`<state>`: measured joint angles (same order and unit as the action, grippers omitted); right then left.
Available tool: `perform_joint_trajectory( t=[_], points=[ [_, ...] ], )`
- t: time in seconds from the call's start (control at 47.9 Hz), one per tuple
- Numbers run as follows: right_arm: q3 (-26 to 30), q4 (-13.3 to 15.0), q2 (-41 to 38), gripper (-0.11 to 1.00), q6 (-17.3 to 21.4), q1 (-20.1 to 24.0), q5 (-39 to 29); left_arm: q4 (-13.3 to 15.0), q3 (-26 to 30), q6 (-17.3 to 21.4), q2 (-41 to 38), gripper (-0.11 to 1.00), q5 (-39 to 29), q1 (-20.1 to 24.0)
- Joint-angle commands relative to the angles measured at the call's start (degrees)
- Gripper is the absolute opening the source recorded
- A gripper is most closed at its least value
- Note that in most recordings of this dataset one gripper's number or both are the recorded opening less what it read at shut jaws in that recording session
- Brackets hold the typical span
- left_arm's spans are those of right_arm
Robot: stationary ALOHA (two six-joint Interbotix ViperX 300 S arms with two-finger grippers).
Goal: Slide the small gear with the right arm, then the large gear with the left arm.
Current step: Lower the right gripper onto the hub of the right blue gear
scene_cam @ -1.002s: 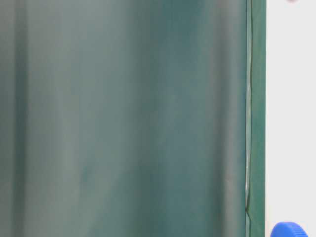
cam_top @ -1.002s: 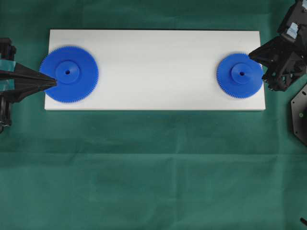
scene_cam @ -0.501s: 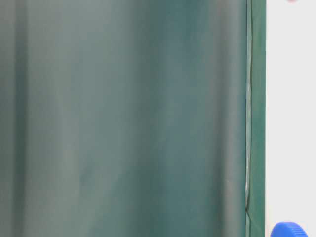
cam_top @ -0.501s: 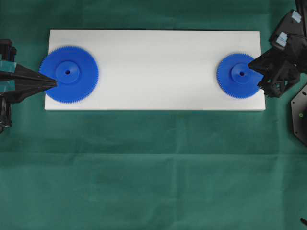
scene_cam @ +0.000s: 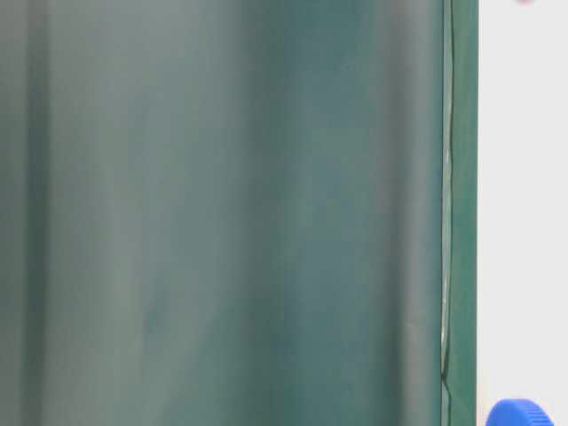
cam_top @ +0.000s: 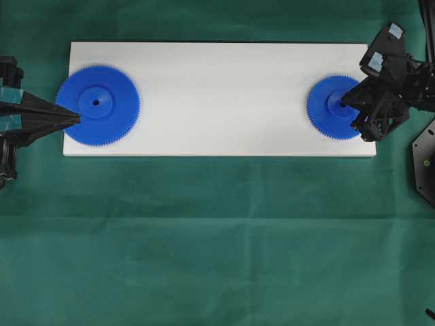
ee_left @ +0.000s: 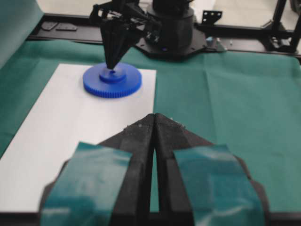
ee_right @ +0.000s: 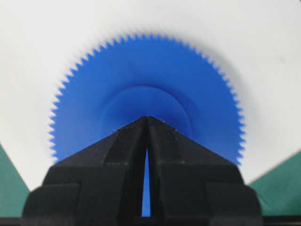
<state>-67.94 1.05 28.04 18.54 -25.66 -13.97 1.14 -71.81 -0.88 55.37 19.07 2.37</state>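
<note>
The right arm's pointed black wedge-shaped gripper (cam_top: 345,102) is sitting with its two fingers pressed together to a single tip, only a thin slit showing farther back in the right wrist view, and it is clasping nothing; that tip (ee_right: 147,117) is lying over the raised round hub of the small blue plastic toothed gear (cam_top: 336,107), about where the centre hole would be, though whether it is actually touching the hub cannot be told. In the left wrist view the same gripper (ee_left: 112,66) is pointing straight down onto the hub of that small gear (ee_left: 113,80). The small gear is resting flat near the right end of the long white rectangular board (cam_top: 217,95), close to the board's edge. Across the board, the left arm's pair of pointed black fingers with teal-tinted tape near the wrist (cam_top: 76,119) is also closed to a point and gripping nothing, its tip lying over the face of the large blue plastic gear (cam_top: 98,104), close to its raised hub; that gear is lying flat at the left end of the board and slightly overhanging it. The board is lying on a green cloth (cam_top: 217,238) covering the table.
</note>
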Motion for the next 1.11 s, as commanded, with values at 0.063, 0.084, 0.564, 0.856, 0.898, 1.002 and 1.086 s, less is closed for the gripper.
perform_joint_trajectory(
  t=[0.063,0.084,0.564,0.856,0.898,1.002,1.086],
  points=[
    [0.35,-0.18,0.18,0.51,0.97,0.62,1.32,0.09,0.79,-0.09,-0.35,0.00,0.79,0.09],
    [0.26,-0.18,0.18,0.51,1.32,0.62,1.41,0.09,0.70,-0.09,-0.35,0.00,0.88,0.09],
    [-1.76,0.00,0.18,0.51,3.87,1.32,2.46,0.09,0.70,-0.09,-0.35,0.00,0.88,0.09],
    [-2.02,0.18,-1.58,0.51,3.87,1.41,3.43,0.09,0.53,-0.09,-0.26,0.00,0.88,0.09],
    [-2.02,0.18,-2.11,0.51,3.96,1.32,3.52,0.09,0.53,-0.09,-0.26,0.00,0.88,0.18],
    [-1.93,0.18,-3.43,0.51,3.96,1.32,3.78,0.09,0.53,-0.09,-0.26,0.00,0.88,0.18],
    [-1.85,0.18,-4.66,0.51,3.96,1.32,3.96,0.09,0.53,-0.09,-0.35,0.00,0.88,0.09]
  ],
)
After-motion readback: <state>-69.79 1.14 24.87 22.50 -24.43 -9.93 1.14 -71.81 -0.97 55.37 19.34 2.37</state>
